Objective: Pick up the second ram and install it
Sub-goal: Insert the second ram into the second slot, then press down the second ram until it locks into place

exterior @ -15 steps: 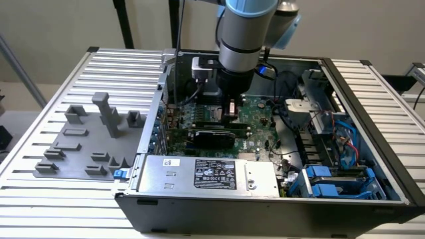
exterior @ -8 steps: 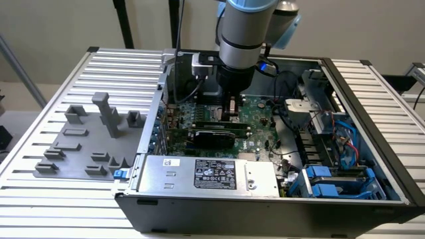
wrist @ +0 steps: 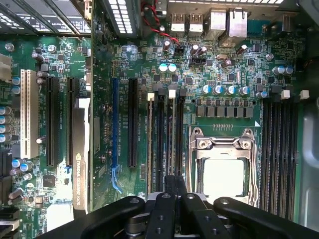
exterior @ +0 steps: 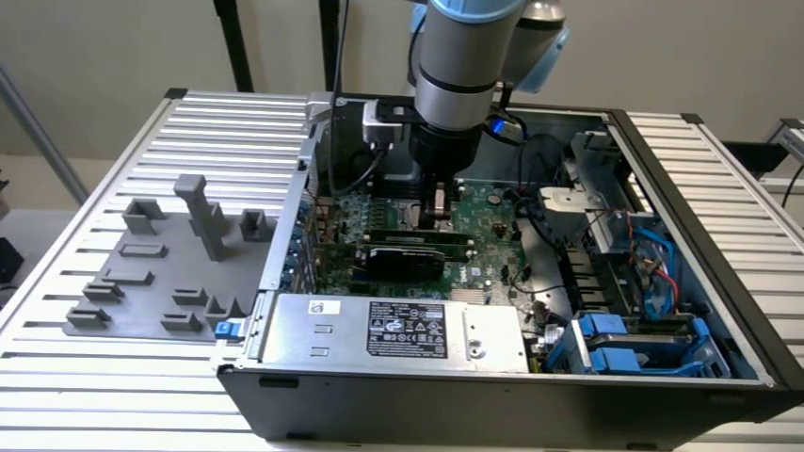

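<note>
Hovering over the motherboard (wrist: 234,74), claw (wrist: 175,191) clenched on the second ram (wrist: 175,149).

Just under my gripper (wrist: 174,191) I see black matt plastic fingers (wrist: 162,214) and a ram (wrist: 170,144) with dull dark edge. The motherboard (wrist: 234,59) below it is glossy green lacquer, the CPU socket frame (wrist: 224,147) beside it is shiny bare metal. Further away, the table (exterior: 75,235) looks ribbed matt aluminium, with grey matt plastic fixture blocks (exterior: 201,217).
</note>
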Available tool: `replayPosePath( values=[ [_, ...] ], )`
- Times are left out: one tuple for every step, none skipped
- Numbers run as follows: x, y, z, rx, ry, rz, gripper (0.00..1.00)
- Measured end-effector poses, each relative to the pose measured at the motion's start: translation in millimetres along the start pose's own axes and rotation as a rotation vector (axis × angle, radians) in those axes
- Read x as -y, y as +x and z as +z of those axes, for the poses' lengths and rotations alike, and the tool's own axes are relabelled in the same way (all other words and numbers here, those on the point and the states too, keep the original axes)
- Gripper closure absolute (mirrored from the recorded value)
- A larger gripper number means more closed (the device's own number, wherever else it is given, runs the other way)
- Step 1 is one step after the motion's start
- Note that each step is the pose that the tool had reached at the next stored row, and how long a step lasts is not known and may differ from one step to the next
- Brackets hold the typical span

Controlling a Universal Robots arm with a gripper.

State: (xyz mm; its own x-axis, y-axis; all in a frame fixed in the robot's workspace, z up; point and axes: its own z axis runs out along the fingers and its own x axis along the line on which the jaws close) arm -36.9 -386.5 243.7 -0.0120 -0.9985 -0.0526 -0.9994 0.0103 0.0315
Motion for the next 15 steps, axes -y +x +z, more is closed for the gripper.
replayPosePath(
  values=[
    [0.0,0.0,0.0,0.0000,0.0000,0.000,0.89],
    [0.0,0.0,0.0,0.0000,0.0000,0.000,0.89],
    [0.0,0.0,0.0,0.0000,0.0000,0.000,0.89],
    [0.0,0.0,0.0,0.0000,0.0000,0.000,0.89],
    [0.0,0.0,0.0,0.0000,0.0000,0.000,0.89],
    [0.0,0.0,0.0,0.0000,0.0000,0.000,0.89],
    [0.0,0.0,0.0,0.0000,0.0000,0.000,0.89],
    [0.0,0.0,0.0,0.0000,0.0000,0.000,0.89],
    [0.0,0.0,0.0,0.0000,0.0000,0.000,0.89],
    [0.0,0.0,0.0,0.0000,0.0000,0.000,0.89],
    [0.0,0.0,0.0,0.0000,0.0000,0.000,0.89],
    [0.0,0.0,0.0,0.0000,0.0000,0.000,0.89],
    [0.0,0.0,0.0,0.0000,0.0000,0.000,0.89],
    [0.0,0.0,0.0,0.0000,0.0000,0.000,0.89],
    [0.0,0.0,0.2,-0.0001,-0.0001,0.000,0.89]
  ],
)
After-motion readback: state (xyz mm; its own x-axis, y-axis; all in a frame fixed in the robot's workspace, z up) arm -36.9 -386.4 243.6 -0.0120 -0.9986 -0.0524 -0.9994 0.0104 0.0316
